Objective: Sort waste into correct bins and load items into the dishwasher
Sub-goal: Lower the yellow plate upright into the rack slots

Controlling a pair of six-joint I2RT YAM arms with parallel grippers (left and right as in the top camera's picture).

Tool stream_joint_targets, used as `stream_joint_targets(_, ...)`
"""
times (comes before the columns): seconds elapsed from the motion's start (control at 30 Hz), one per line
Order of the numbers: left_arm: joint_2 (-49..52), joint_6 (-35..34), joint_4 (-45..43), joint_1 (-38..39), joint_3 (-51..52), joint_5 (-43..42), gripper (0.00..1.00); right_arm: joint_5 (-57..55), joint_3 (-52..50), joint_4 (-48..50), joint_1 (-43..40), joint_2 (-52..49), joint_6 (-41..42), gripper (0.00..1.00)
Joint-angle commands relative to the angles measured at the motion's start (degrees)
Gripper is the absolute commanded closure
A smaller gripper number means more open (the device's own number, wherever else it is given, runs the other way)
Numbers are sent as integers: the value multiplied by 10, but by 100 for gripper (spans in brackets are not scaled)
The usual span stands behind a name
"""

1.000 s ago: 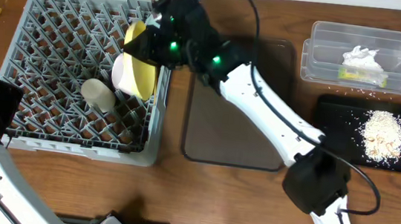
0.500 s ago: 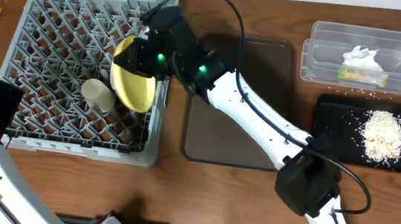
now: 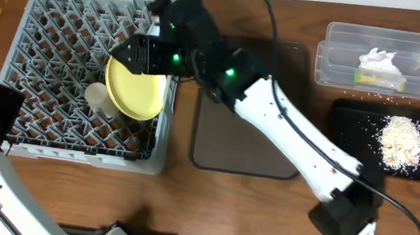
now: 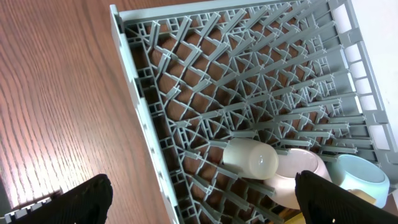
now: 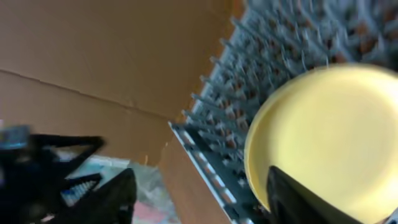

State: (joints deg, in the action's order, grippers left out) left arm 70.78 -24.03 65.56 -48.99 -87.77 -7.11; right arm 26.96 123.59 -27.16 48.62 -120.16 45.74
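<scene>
Yellow-green plate [image 3: 133, 87] rests in the dish rack's [image 3: 56, 23] right side; right gripper [image 5: 202, 186] by it and left gripper [image 4: 202, 193] both gape, empty.

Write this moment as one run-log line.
right claw: open over yellow-green plate | plate: lying in dish rack | left claw: open, empty
</scene>
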Motion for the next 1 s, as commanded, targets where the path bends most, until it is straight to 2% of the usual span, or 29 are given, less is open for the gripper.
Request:
stream_joint_targets(0.0, 1, -1, 0, -2, -2, 3, 5, -27, 5, -1, 1, 30, -56, 52)
stream_joint_targets(0.03, 1, -1, 0, -2, -2, 3, 5, -28, 5, -14, 2, 28, -65, 71)
stream_joint_targets(0.07, 1, -1, 0, -2, -2, 3, 5, -30, 5, -23, 4, 25, -72, 80)
stream_joint_targets(0.23, 1, -1, 0, -2, -2, 3, 5, -64, 5, -63, 16, -4, -92, 98)
stream_joint_targets(0.37, 1, -1, 0, -2, -2, 3, 5, -120, 5, -88, 18, -34, -67, 99)
stream_joint_targets(0.97, 1, -1, 0, -2, -2, 3, 5, -158, 5, -70, 12, -188, -63, 99)
